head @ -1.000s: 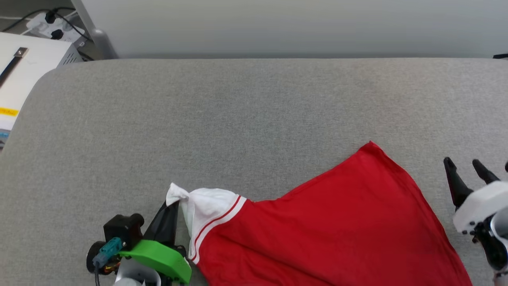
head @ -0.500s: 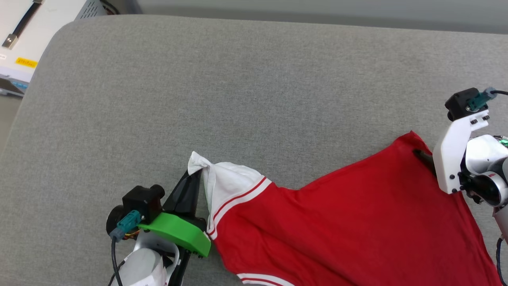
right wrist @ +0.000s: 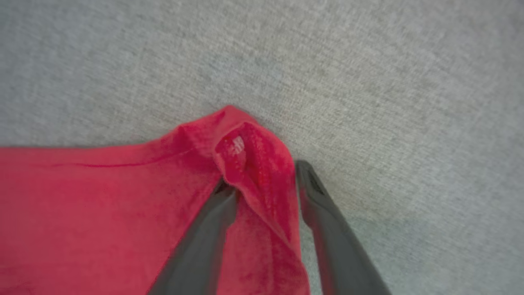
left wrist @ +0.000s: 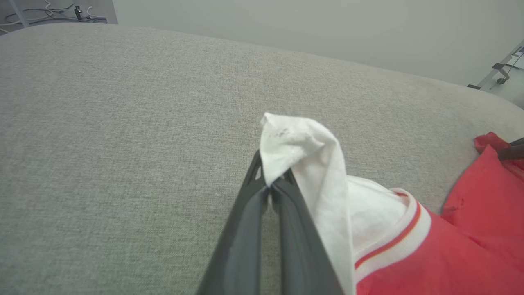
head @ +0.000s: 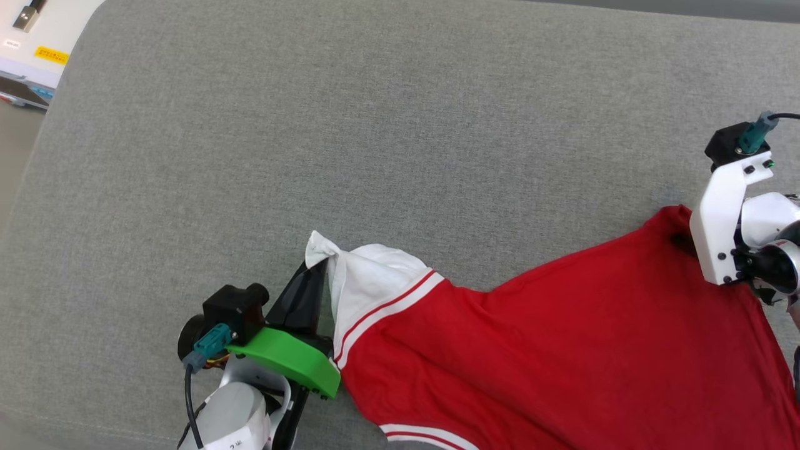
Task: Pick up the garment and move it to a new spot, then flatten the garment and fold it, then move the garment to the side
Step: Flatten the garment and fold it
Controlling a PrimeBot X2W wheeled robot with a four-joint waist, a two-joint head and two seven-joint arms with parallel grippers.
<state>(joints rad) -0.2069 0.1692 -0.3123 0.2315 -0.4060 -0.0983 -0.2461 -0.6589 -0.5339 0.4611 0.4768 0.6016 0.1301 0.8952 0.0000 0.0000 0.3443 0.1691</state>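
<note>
The garment (head: 562, 350), red with a white sleeve and red-white trim, lies spread over the lower right of the grey cushion. My left gripper (head: 319, 265) is shut on the tip of the white sleeve (left wrist: 311, 164), and its fingers (left wrist: 282, 229) pinch the cloth in a small peak. My right gripper (right wrist: 265, 178) stands over the garment's far right corner (right wrist: 245, 151). Its jaws are apart, one on each side of a bunched red hem fold. In the head view its white bracket (head: 725, 219) hides most of the fingers.
The grey padded surface (head: 375, 125) stretches wide to the far side and left of the garment. Its rounded left edge runs beside a white box (head: 31, 37) at the top left. A pale wall (left wrist: 327, 24) rises behind the cushion.
The head camera has tilted down. My right gripper has moved from beside the garment onto its far corner, and its jaws have narrowed around the hem fold. The left gripper still holds the sleeve.
</note>
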